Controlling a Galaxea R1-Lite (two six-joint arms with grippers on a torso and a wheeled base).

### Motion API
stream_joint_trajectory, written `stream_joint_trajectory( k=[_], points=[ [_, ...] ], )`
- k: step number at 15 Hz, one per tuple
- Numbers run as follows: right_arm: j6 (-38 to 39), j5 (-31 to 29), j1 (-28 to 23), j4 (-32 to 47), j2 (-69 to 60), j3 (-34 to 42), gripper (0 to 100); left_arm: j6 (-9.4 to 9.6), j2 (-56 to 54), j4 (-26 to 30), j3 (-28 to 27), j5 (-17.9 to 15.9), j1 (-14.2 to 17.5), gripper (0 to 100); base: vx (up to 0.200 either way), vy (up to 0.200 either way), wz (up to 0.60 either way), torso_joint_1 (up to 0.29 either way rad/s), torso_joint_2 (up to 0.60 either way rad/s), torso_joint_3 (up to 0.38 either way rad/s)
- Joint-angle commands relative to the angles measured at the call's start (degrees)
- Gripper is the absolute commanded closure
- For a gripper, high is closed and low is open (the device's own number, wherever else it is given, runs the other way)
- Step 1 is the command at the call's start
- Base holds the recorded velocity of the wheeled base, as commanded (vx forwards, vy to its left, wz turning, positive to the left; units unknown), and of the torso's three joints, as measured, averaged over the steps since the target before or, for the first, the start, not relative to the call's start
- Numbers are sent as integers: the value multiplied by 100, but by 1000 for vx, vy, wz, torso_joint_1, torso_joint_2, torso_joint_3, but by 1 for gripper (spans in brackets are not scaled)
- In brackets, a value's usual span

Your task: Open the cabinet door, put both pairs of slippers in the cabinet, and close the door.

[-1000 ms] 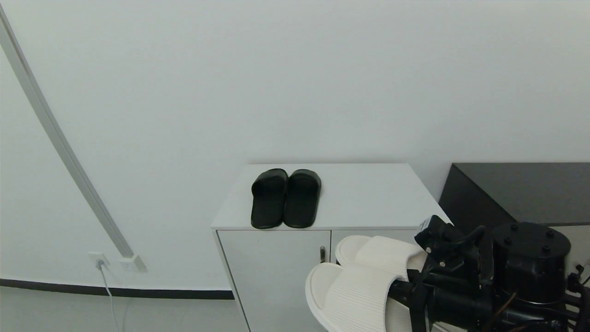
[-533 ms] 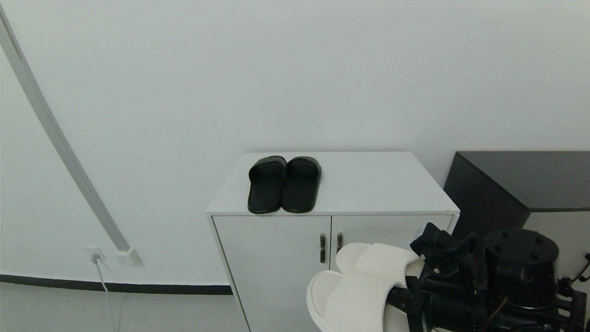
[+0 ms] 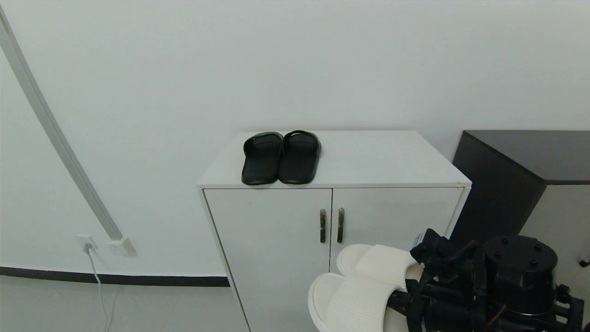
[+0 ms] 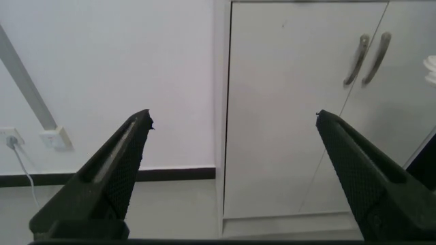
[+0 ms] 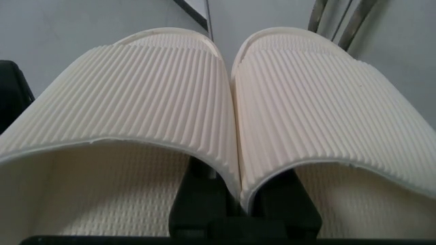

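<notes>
While your right gripper (image 3: 408, 295) clamps the white slippers (image 3: 364, 299) low before the cabinet (image 3: 382, 161), both doors (image 3: 272, 240) sit shut, the black slippers (image 3: 281, 157) rest on its top, and your left gripper (image 4: 233, 121) gapes wide, facing the cabinet front.

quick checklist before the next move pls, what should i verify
1. Cabinet doors open: not ok, both shut.
2. Left gripper free to pull: ok, open and empty.
3. Handles unobstructed: ok.
4. White slippers secure in right gripper: ok, both are clamped.
5. Black slippers clear of the door swing: ok, on the cabinet top.
6. Room inside: cannot tell, hidden by the doors.
</notes>
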Motion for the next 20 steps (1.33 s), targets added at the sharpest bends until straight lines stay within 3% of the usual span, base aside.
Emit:
stream_joint_trajectory(
  k=[1,17,19,20],
  points=[
    [-2,2,7,-6,18,10,100,11,9,-1,1,1,1,0,0,0,0,-193,510,310],
    [-11,10,95,-6,45,37,100,99,70,-18,-87,62,28,0,0,0,0,-134,479,339],
    [-11,2,95,-6,45,28,100,-270,378,52,-939,106,10,0,0,0,0,-17,410,371],
    [-55,2,95,-6,45,45,100,-490,1028,166,-1581,-17,1,0,0,0,0,2,139,90]
  ],
)
